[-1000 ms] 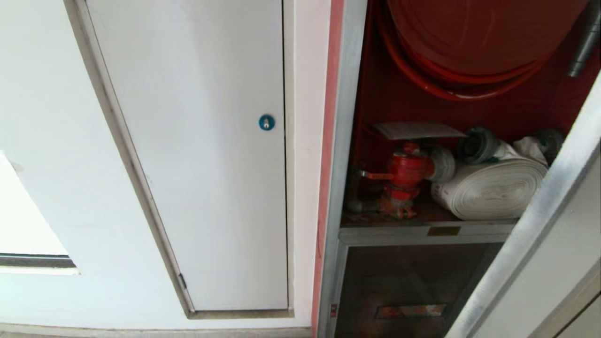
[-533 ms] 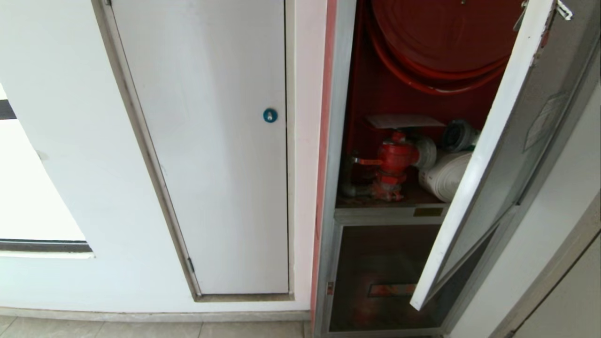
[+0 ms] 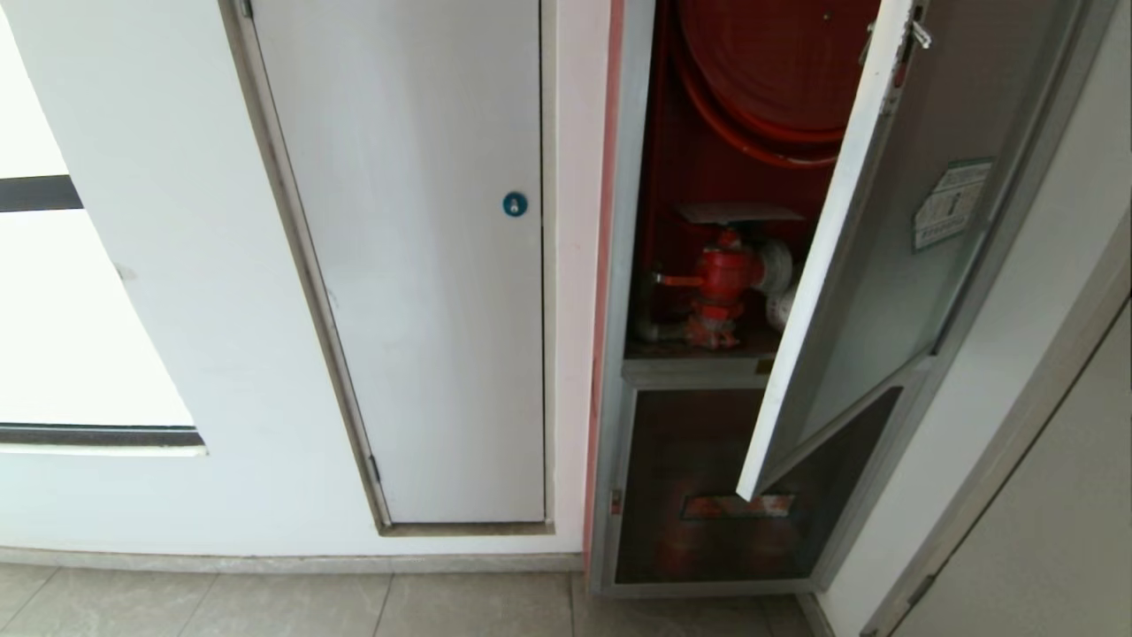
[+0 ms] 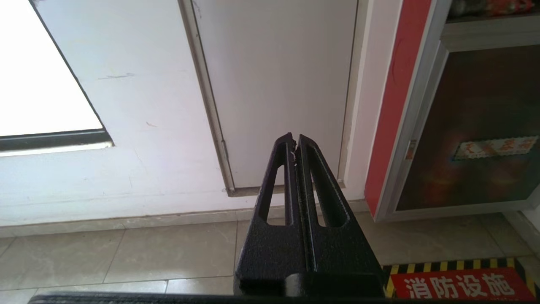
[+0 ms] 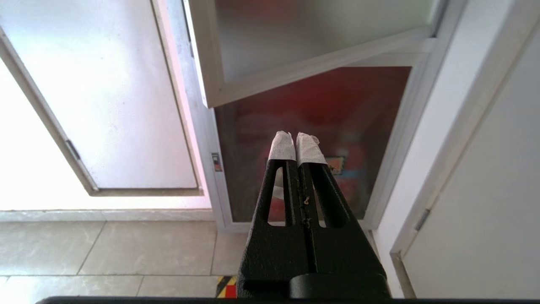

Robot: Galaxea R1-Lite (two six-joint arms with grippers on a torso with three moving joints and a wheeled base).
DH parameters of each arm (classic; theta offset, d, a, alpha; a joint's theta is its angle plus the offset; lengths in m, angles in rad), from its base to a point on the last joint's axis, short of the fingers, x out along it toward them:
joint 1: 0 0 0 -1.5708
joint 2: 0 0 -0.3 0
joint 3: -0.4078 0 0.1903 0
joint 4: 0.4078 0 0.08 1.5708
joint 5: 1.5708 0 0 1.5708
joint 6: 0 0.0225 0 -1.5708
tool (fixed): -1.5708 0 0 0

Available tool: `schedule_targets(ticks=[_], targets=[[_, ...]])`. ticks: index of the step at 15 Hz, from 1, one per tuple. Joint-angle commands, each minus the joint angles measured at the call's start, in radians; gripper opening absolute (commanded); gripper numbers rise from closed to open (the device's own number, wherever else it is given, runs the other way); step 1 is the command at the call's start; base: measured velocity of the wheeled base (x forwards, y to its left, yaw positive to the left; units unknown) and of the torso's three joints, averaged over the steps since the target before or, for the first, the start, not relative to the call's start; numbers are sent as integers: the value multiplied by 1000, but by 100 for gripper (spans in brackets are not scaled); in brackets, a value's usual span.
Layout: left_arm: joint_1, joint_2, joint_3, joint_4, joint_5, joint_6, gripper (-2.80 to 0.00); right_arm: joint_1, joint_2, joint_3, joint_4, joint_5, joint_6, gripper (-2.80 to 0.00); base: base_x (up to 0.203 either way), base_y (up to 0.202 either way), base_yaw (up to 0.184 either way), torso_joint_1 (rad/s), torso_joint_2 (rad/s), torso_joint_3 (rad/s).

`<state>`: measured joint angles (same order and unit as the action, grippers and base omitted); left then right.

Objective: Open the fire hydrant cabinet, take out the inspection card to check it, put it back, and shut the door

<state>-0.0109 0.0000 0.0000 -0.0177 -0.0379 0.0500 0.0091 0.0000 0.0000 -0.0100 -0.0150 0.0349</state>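
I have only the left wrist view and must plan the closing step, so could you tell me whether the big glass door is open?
Observer: Yes, the door hangs partly open across the cabinet's right side.
Operator: Thank you; where is the thing to inspect?
Observer: The card lies flat on the red valve, inside.
Operator: And the other arm?
Observer: The right gripper is shut and empty, pointing at the lower glass panel.

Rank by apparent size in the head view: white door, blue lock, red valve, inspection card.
1. White door, by far the largest.
2. Red valve.
3. Inspection card, seen almost edge-on.
4. Blue lock, the smallest.
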Motion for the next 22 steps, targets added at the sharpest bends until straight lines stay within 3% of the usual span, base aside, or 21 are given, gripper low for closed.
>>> schedule_targets(ticks=[1,22], targets=[[0,0,12,-1,-1,0,-280,0,2,3,-1,0,0,-280,-181,0,3,-1,2,7],[0,0,12,-2,0,-2,-280,0,2,3,-1,0,-4,-280,-6,0,0,1,0,0]])
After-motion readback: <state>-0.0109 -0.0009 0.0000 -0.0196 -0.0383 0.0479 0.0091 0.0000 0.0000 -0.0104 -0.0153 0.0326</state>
